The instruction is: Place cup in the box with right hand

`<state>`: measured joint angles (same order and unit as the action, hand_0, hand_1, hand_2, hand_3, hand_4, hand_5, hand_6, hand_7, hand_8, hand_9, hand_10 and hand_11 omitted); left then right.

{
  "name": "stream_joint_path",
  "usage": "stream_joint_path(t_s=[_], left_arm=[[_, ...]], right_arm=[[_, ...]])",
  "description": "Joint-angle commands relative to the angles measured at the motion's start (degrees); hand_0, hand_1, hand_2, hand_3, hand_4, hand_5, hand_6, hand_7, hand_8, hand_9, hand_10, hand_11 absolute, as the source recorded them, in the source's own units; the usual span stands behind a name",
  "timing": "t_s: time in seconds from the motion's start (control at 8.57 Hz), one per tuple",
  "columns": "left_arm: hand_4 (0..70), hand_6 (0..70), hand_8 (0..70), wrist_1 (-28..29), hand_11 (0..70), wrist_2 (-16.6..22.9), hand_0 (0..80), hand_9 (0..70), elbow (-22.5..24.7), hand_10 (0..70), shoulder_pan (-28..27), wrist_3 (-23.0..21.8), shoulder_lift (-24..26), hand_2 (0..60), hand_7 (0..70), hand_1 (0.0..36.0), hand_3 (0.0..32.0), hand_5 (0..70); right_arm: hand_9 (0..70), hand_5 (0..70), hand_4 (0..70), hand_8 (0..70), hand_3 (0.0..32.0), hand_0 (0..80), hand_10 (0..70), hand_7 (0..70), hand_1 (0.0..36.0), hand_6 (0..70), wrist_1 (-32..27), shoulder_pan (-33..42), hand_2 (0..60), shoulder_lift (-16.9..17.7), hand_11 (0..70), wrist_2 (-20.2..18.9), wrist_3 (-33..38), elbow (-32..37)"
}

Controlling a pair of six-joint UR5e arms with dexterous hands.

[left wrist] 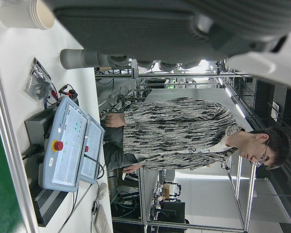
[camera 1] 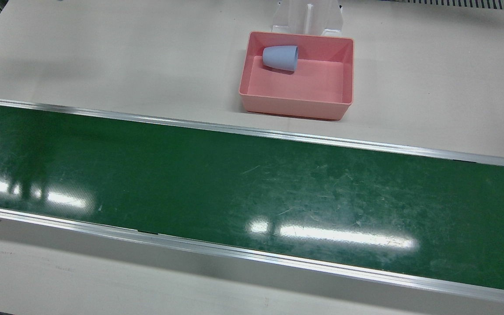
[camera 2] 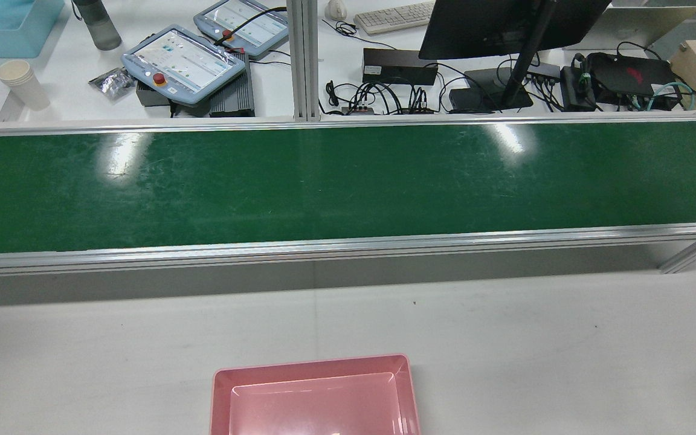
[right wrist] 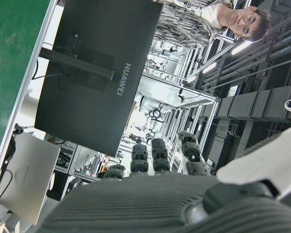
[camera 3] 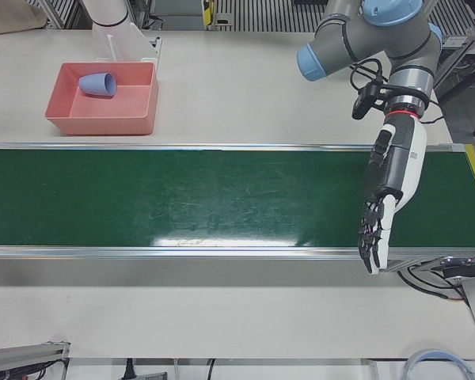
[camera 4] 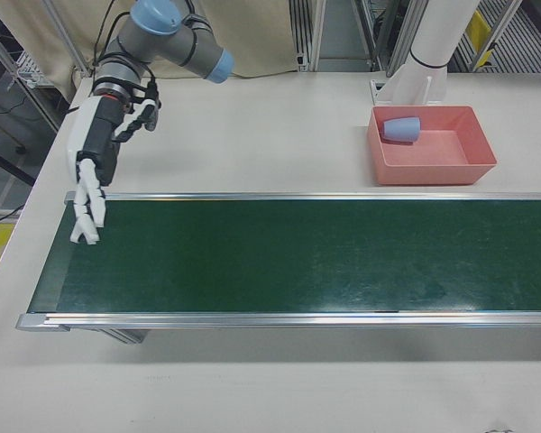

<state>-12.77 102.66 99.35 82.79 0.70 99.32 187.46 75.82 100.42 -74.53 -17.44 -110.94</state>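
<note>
A pale blue cup (camera 1: 280,57) lies on its side inside the pink box (camera 1: 252,94), near its back left corner in the front view. The cup (camera 4: 401,129) and box (camera 4: 469,168) also show in the right-front view, and in the left-front view the cup (camera 3: 97,83) lies in the box (camera 3: 103,125). The rear view shows only part of the box (camera 2: 222,399). My right hand (camera 4: 88,194) hangs open and empty over the far end of the green belt (camera 4: 279,257), far from the box. My left hand (camera 3: 386,202) hangs open and empty over the belt's other end.
The green conveyor belt (camera 1: 252,197) crosses the table between aluminium rails. A white pedestal (camera 1: 308,17) stands just behind the box. Beyond the belt in the rear view are teach pendants (camera 2: 183,57), a monitor (camera 2: 505,24), cables and a paper cup stack (camera 2: 22,81).
</note>
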Motion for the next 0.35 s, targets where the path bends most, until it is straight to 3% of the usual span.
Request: stream_joint_path(t_s=[0.0,0.23], left_arm=[[0.0,0.0,0.0,-0.06,0.0,0.00,0.0,0.0,0.05,0.0,0.00,0.00,0.00,0.0,0.0,0.0,0.0,0.0],[0.0,0.0,0.0,-0.06,0.0,0.00,0.0,0.0,0.05,0.0,0.00,0.00,0.00,0.0,0.0,0.0,0.0,0.0]], right_arm=[[16.9,1.1,0.0,7.7,0.0,14.2,2.6,25.1,0.0,6.3,-10.41,15.37,0.0,-0.14,4.0,-10.96,0.74,13.69],[17.4,1.1,0.0,7.7,0.0,17.4,2.1,28.5,0.2,6.8,-10.80,15.67,0.0,-0.14,3.3,-11.69,1.45,14.08]])
